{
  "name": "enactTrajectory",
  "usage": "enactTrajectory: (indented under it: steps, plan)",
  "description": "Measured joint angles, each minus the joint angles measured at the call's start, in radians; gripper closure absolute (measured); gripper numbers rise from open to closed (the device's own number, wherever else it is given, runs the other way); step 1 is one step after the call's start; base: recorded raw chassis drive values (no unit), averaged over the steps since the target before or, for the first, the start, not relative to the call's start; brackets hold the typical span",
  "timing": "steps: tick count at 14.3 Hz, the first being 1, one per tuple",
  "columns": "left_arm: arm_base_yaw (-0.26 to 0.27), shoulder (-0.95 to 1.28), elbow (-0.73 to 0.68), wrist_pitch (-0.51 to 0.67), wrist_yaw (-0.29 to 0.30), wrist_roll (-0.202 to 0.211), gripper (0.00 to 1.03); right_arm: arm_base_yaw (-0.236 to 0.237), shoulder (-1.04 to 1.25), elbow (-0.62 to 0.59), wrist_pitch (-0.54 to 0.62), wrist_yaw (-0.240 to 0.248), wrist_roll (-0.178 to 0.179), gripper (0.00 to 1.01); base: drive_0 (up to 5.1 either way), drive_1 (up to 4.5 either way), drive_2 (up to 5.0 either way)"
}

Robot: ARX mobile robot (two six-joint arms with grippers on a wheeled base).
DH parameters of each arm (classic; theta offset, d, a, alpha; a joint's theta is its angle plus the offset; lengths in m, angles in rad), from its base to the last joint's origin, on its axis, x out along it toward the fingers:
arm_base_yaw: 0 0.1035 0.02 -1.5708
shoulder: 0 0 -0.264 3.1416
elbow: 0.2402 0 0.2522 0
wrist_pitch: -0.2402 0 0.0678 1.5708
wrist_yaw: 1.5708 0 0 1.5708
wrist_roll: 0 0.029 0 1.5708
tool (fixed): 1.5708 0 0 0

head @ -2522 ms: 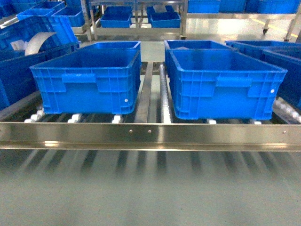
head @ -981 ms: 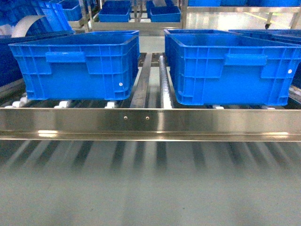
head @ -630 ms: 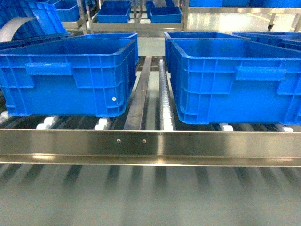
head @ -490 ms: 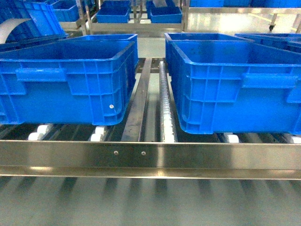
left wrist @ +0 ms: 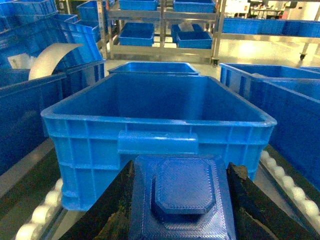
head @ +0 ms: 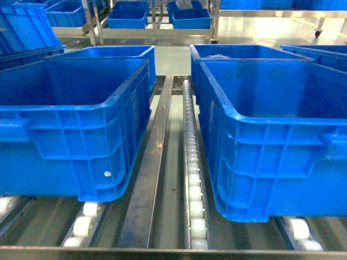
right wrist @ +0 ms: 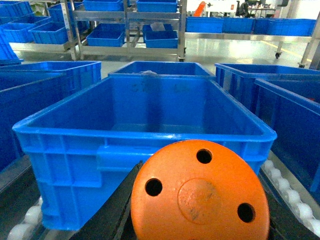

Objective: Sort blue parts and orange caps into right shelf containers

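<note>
- Left gripper (left wrist: 182,200): black fingers (left wrist: 107,210) on either side of a blue part (left wrist: 182,197), closed onto it; part square-based with a raised octagonal boss, layered ridged texture, filling the lower middle of the left wrist view.
- Left crate (left wrist: 160,120): directly ahead of and beyond the held blue part, long side with handle recess facing the camera; interior bare as far as visible.
- Right gripper (right wrist: 200,200): dark fingers (right wrist: 120,210) flanking an orange cap (right wrist: 200,195), clamped on it; cap round, glossy, three small holes and a circular centre mark on the facing side.
- Right crate (right wrist: 145,130): just beyond the orange cap, rim level with the cap's top edge; visible floor bare.
- Head view: two blue crates, left (head: 76,130) and right (head: 271,135), side by side on a roller shelf (head: 192,179), metal divider rail (head: 152,162) between them; neither gripper visible there.
- Background: more blue crates (head: 130,16) on racks.
</note>
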Motion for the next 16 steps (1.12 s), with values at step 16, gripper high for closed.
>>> enactTrajectory:
  steps: [16]
  plan:
    - [0.000, 0.000, 0.000, 0.000, 0.000, 0.000, 0.60, 0.000, 0.000, 0.000, -0.002, 0.000, 0.000, 0.56, 0.0, 0.27, -0.3]
